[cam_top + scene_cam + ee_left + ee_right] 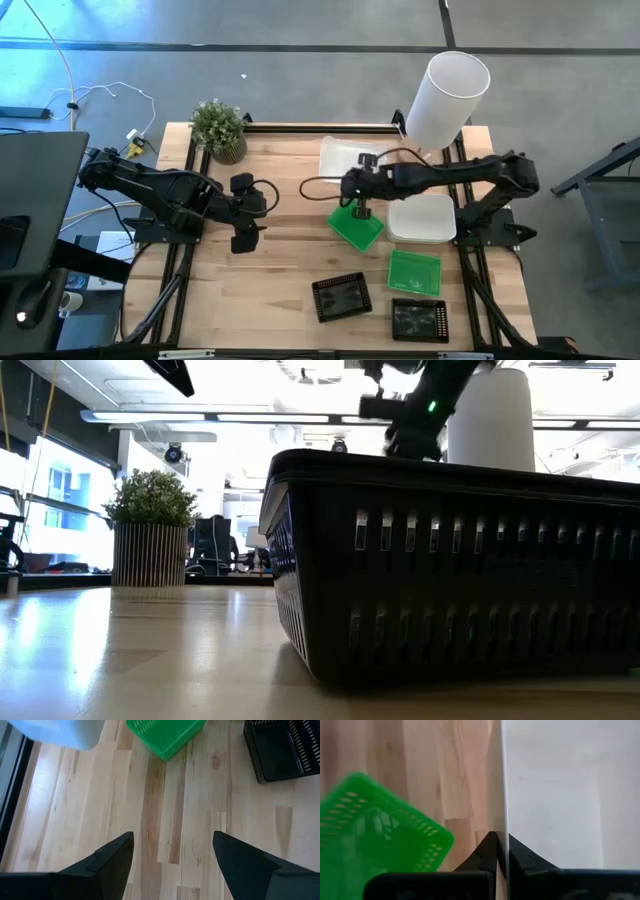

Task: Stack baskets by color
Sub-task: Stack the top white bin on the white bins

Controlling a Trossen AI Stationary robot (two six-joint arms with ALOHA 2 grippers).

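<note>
My right gripper [503, 845] is shut on a white basket [345, 155] at the table's far middle. A tilted green basket [356, 226] lies just near of it. Another white basket [422, 220] sits under my right arm. A second green basket [414, 272] and two black baskets [342, 297] [420, 320] rest flat on their bottoms nearer the front. My left gripper [172, 837] hangs open over bare wood at the table's left [247, 213]; nothing is between its fingers. My right gripper pinches the white basket's near wall [504, 827] between its two fingers, which look to stand one on each side of the thin wall. The fingers slant down from the table's right and lie along that wall. Whether the basket is off the table, I cannot tell.
A tall white cylinder [447, 98] stands at the far right corner and a potted plant [220, 130] at the far left. In the low view a black basket [460, 570] fills the foreground. Bare wood lies at the table's left and near left [250, 290].
</note>
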